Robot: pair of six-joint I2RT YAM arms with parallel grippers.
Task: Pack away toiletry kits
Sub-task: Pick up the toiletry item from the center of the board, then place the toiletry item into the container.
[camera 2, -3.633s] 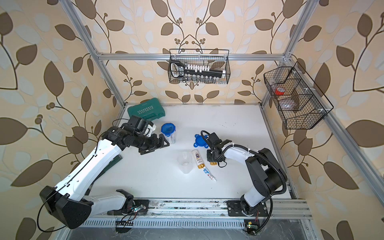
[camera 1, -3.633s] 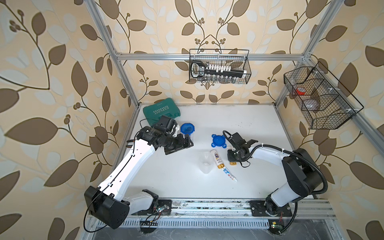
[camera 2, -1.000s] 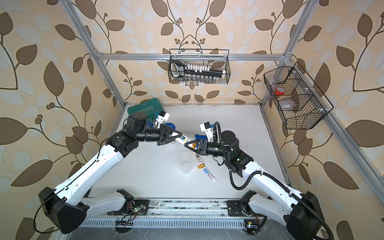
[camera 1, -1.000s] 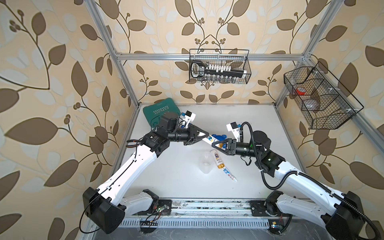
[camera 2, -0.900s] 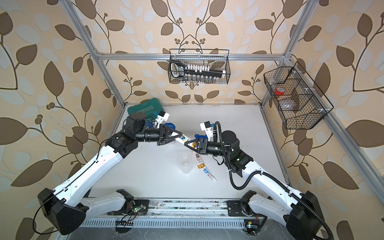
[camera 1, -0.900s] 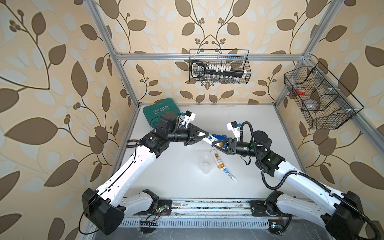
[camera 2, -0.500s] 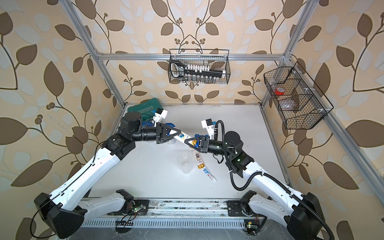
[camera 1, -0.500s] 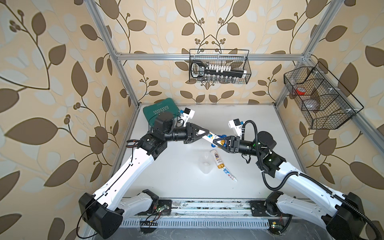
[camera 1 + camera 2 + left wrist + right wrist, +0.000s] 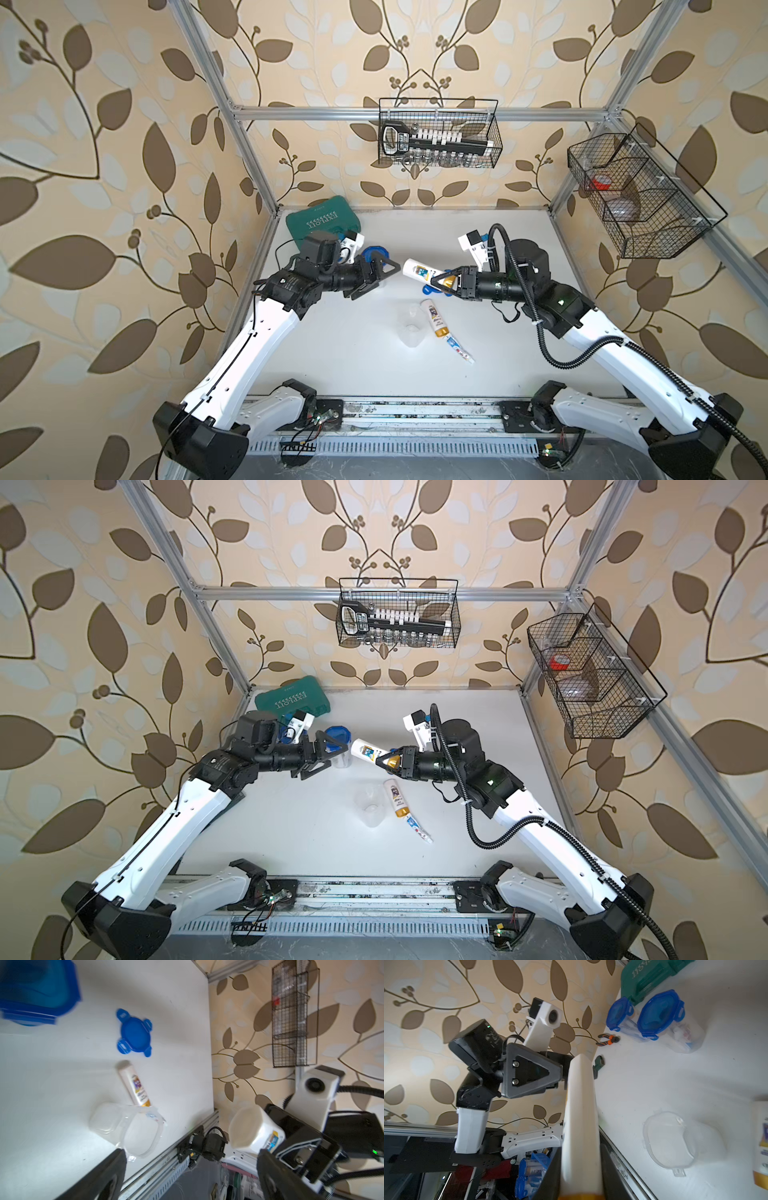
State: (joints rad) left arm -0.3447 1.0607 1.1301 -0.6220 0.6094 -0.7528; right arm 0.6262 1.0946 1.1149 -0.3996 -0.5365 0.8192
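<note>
On the tabletop (image 9: 332,365) two lidded jars (image 9: 660,1016) look done; the third jar (image 9: 411,330) sits open, its lid (image 9: 134,1032), a bottle (image 9: 434,319) and a tube (image 9: 459,351) loose nearby. My right claw (image 9: 440,281) clenches another bottle (image 9: 417,270) aloft; my left claw (image 9: 380,278) gapes empty.

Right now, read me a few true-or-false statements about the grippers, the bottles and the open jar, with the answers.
1. The right gripper holds a white bottle by its gold-capped end. True.
2. The left gripper is clamped on that bottle. False: its jaws stand open, not gripping it.
3. The clear jar at mid-table has its lid on. False: it is open.
4. A second bottle lies on the table beside that jar. True.
</note>
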